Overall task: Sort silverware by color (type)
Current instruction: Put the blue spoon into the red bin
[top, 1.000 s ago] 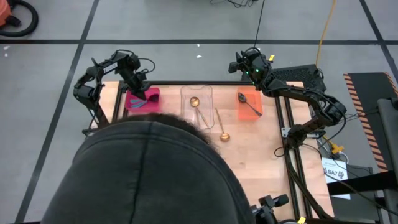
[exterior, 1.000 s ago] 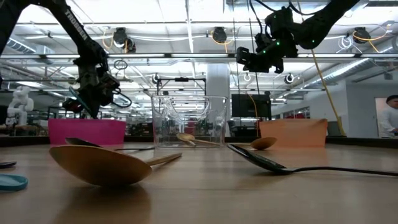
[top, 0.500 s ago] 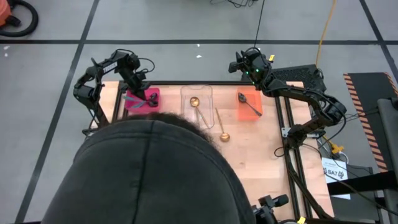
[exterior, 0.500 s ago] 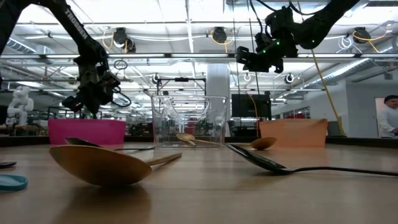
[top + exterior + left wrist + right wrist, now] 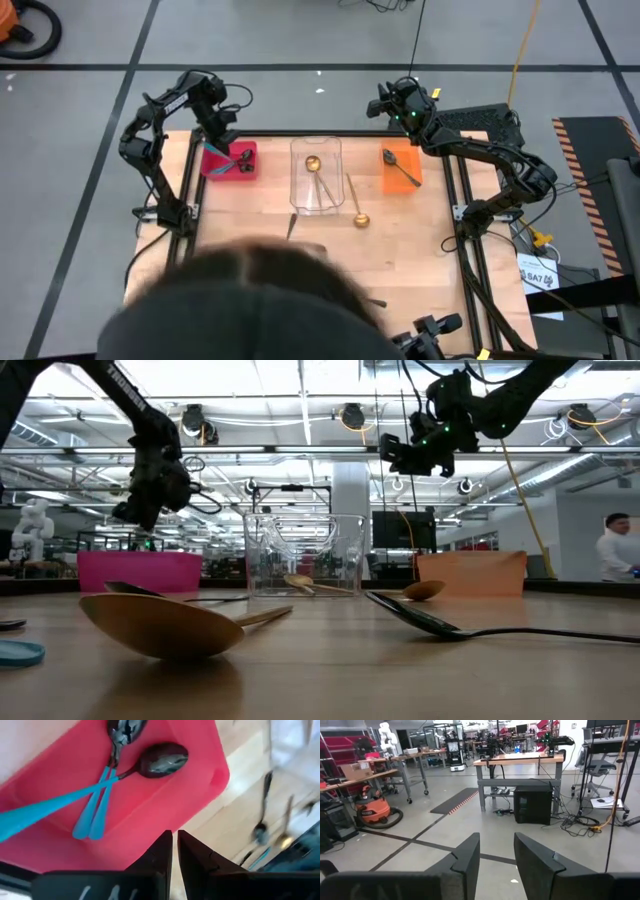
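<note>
left gripper (image 5: 175,842) pressed together, empty, I hold it above pink bin (image 5: 212,166) far left where blue-handled spoons (image 5: 107,795) lie sorted | right gripper (image 5: 496,851) spread, parked beyond far edge | gold spoon (image 5: 357,205) mid-table unsorted

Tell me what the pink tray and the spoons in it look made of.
The pink tray looks like matte moulded plastic, with rounded corners and an even colour. The spoons have glossy dark bowls that mirror light, likely metal; their light blue handles look coated or plastic.
</note>
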Controlling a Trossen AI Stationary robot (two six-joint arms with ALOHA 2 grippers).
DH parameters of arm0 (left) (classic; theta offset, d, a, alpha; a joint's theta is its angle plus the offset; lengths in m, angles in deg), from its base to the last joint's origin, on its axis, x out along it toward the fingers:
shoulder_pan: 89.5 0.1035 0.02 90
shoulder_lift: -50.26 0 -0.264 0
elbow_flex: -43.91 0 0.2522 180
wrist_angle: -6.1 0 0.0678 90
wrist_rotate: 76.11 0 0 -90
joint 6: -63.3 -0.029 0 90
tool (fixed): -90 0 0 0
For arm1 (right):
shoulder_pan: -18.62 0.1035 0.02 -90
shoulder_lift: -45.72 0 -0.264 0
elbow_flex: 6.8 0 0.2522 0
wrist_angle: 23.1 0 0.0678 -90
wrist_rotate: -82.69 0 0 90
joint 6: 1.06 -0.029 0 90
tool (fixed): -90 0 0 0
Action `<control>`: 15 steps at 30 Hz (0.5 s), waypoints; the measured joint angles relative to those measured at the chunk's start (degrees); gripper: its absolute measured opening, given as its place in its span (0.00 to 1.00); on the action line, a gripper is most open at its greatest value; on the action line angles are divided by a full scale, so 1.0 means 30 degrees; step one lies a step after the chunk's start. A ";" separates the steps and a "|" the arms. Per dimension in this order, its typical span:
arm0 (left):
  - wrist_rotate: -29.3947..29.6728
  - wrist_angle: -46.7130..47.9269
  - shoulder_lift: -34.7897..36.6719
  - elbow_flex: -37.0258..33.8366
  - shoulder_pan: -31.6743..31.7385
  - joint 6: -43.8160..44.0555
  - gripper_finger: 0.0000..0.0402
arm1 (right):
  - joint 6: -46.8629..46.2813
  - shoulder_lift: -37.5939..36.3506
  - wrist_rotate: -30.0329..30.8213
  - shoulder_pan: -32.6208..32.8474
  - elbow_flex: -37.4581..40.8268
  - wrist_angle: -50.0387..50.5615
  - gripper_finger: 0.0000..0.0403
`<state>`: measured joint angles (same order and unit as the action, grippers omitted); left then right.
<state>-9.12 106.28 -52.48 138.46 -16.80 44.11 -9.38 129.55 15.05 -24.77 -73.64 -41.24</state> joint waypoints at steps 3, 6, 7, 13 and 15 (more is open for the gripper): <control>0.1177 0.0652 0.0000 0.0668 -0.0524 -0.1762 0.09 | 0.0000 0.0000 -0.0040 0.0007 0.0000 -0.0312 0.28; 0.1891 0.1093 0.0000 0.1504 -0.1255 -0.3601 0.09 | 0.0000 -0.0014 -0.0040 0.0015 0.0000 -0.0447 0.28; 0.1905 0.1099 0.0000 0.1747 -0.1536 -0.4095 0.09 | 0.0001 -0.0050 -0.0040 0.0015 0.0000 -0.0452 0.28; 0.3127 0.1148 0.0027 0.1489 -0.3059 -0.7315 0.09 | 0.0938 -0.0255 -0.0047 0.0015 0.0000 -0.0568 0.28; 0.5146 0.1150 0.0122 0.0633 -0.3240 -0.7359 0.09 | 0.1476 -0.0265 -0.0047 0.0007 0.0000 -0.0556 0.28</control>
<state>6.31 109.73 -52.11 140.36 -26.52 22.03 -4.95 128.75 14.91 -24.75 -73.64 -42.91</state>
